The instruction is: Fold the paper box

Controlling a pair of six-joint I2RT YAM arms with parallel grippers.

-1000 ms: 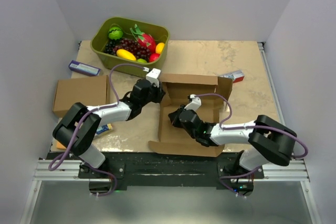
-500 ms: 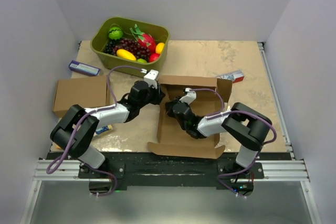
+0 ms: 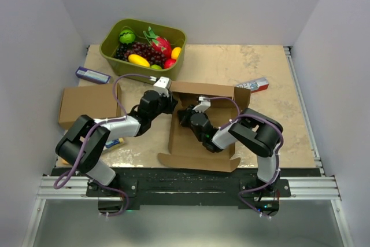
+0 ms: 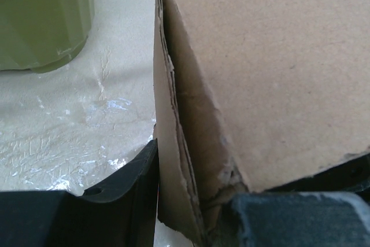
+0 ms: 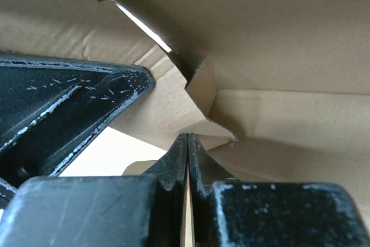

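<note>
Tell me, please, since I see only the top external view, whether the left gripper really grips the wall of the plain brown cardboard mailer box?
Observer: Yes. The left wrist view shows the left gripper straddling a corner of the plain brown cardboard mailer box, with the doubled wall between its fingers.
Operator: Thank you. Does the right gripper hold anything?
Observer: It seems not. In the right wrist view the right gripper is shut inside the box, its fingertips meeting just below a folded tab in an inner corner.
Operator: Is that corner closed tight?
Observer: Not quite. A slit of light shows between the panels above the tab.
</note>
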